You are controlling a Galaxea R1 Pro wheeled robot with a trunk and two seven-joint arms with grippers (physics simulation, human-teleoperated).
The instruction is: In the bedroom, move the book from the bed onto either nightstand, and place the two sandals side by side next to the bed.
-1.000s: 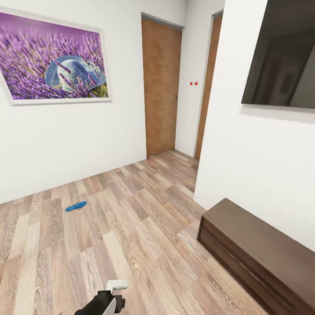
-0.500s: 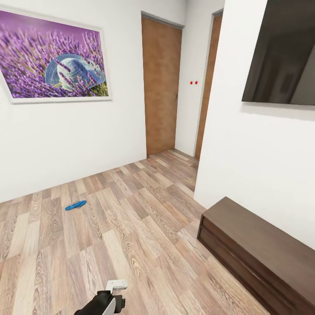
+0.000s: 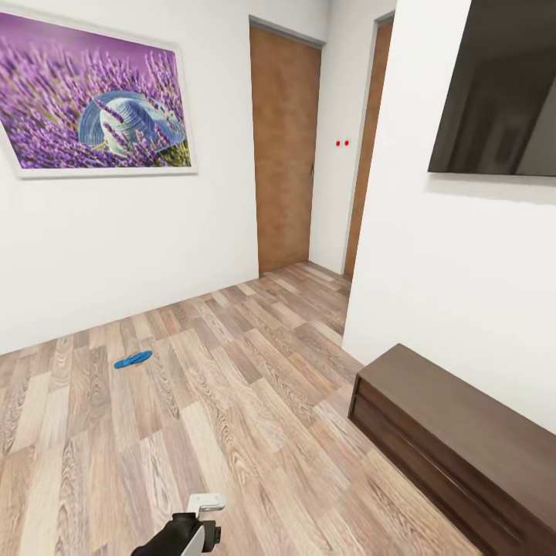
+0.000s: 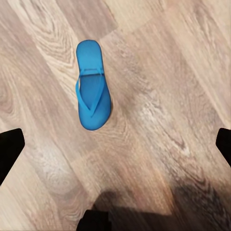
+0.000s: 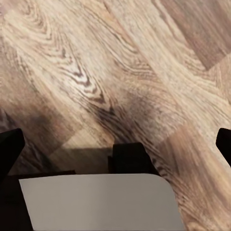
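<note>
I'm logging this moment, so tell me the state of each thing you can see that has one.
sandal: lying flat on the wood floor, apart from the wall.
second sandal: flat on the floor, strap up, ungripped.
brown door: shut.
wall screen: dark, off.
left gripper: open, empty.
right gripper: open.

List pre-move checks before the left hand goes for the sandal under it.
1. Left hand open: ok, fingers wide apart, nothing between them.
2. Sandal graspable: ok, flat on the floor, strap up, apart from both fingers.
3. Right hand free: ok, open over floor planks.
4. Pair located: cannot tell; the head view has a far sandal near the picture wall, which may be the same one.
5. Bed located for the drop: cannot tell; the head view faces a door, a wall screen and a low cabinet.
</note>
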